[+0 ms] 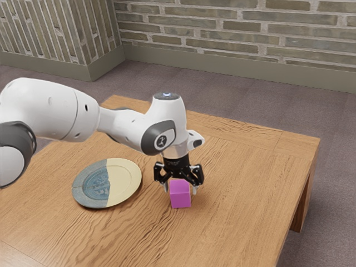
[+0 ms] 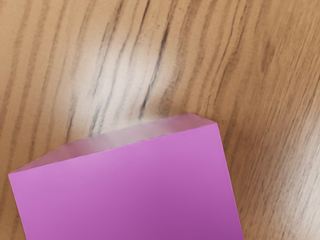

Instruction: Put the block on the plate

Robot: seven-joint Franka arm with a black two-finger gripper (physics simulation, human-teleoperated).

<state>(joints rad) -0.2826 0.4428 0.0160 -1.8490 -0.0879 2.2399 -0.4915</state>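
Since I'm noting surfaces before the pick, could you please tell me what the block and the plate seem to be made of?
The block looks like smooth plastic or painted wood: even magenta, no grain. The plate could be glazed ceramic, given its raised rim and two-tone blue and cream face, though painted metal is possible.

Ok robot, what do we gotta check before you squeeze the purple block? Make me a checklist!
1. Jaws open: ok, standing apart.
2. Purple block between the jaws: ok, one finger on each side.
3. Jaws gripping the block: not ok, gaps show on both sides.
4. Jaws low enough for a firm grip: cannot tell.
5. Blue-and-cream plate lying flat: ok, on the wooden table.
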